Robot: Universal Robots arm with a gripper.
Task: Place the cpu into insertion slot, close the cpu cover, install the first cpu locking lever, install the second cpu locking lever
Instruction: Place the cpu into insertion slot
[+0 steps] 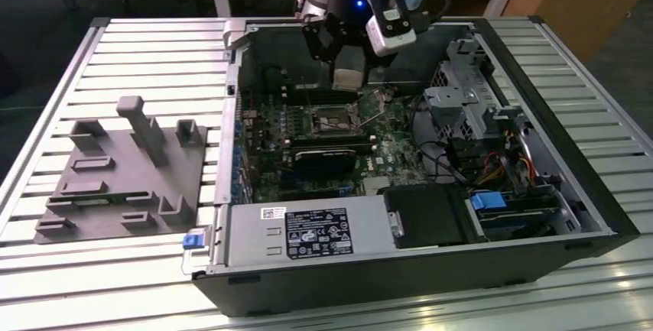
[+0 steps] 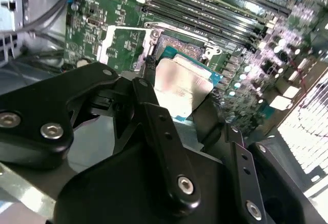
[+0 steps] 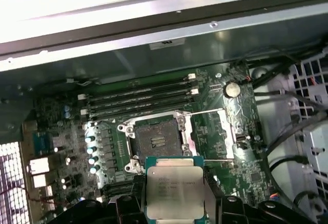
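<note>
Resting on the slatted surface (image 1: 153,56), open computer case (image 1: 408,289), green motherboard (image 3: 243,114) inside, end effector (image 3: 174,206) clamped on the cpu (image 3: 174,190), cpu cover (image 3: 226,131) flipped open beside the dark-centred insertion slot (image 3: 156,139), cpu flat, square, dull silver top, green edge, held near the slot.

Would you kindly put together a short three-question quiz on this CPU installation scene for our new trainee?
1. What is the gripper holding?
2. True or false: the cpu cover lies flipped open beside the insertion slot.
3. Where is the cpu? A) seated in the insertion slot; B) held in the air, clear of the insertion slot; C) lying on the grey fixture.
Key: 1. the cpu; 2. true; 3. B.
</note>
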